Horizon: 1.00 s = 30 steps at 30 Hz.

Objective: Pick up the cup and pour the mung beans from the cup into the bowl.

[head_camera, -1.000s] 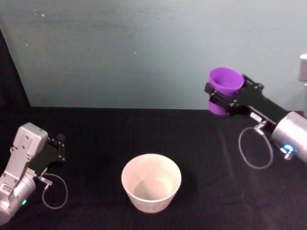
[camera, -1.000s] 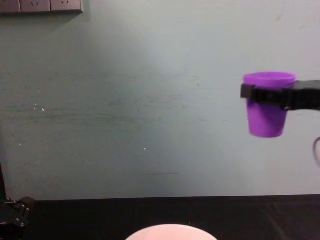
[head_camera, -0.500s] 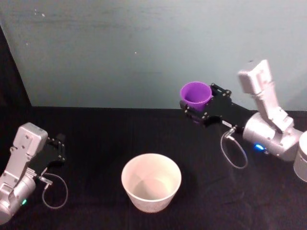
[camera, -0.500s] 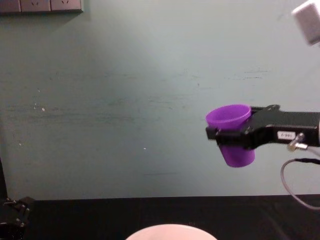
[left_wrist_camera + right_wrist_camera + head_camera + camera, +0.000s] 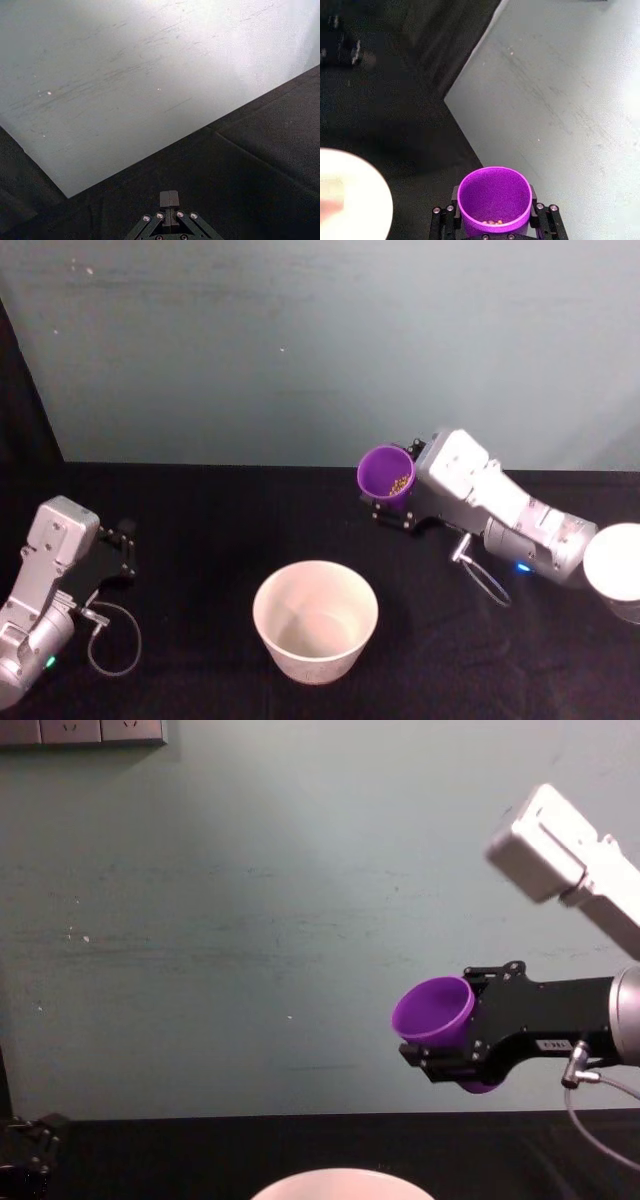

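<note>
Since half a second ago the right arm has swung inward and dropped, bringing the cup [image 5: 386, 473] lower and nearer the bowl [image 5: 268, 592]. The cup has also tipped further, so its mouth now leans toward the robot's left. The right tool [image 5: 388, 500] is clamped on the cup, with its black fingers [image 5: 440, 1057] pressing the purple wall from both sides below the rim. The cup hangs in the air, tilted, at about 1 o'clock from the bowl in the head view. In the chest view it sits above the bowl's rim, toward 1 o'clock. A small cluster of mung beans [image 5: 398, 483] lies against the low side of the cup's inner wall. The bowl stands upright on the black desk [image 5: 200, 525], apart from the cup. The left tool [image 5: 122, 543] rests near the desk at about 9 o'clock from the bowl, well apart from it, and the left wrist view shows its two fingers pressed together.
</note>
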Each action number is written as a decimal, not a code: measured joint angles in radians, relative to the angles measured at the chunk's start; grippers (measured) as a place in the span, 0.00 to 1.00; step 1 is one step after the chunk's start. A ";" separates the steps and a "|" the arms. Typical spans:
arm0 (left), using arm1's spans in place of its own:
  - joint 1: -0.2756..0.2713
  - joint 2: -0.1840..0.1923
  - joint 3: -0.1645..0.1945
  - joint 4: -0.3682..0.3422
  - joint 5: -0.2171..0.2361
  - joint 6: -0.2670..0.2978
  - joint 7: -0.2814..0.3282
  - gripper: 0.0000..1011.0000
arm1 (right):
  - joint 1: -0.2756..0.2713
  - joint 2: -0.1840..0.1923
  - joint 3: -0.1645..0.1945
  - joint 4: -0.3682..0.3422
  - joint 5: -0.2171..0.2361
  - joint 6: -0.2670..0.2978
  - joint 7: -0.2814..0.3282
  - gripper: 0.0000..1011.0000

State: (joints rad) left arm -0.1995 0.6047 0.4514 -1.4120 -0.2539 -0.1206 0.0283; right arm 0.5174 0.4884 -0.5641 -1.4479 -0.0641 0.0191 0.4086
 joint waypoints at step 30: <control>0.000 0.000 0.000 0.000 0.000 0.000 0.000 0.00 | 0.010 0.049 -0.150 -0.117 -0.477 0.079 -0.063 0.73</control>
State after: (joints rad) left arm -0.1995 0.6047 0.4515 -1.4120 -0.2539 -0.1206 0.0283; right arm 0.5273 0.5378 -0.7140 -1.5645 -0.5408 0.0982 0.3452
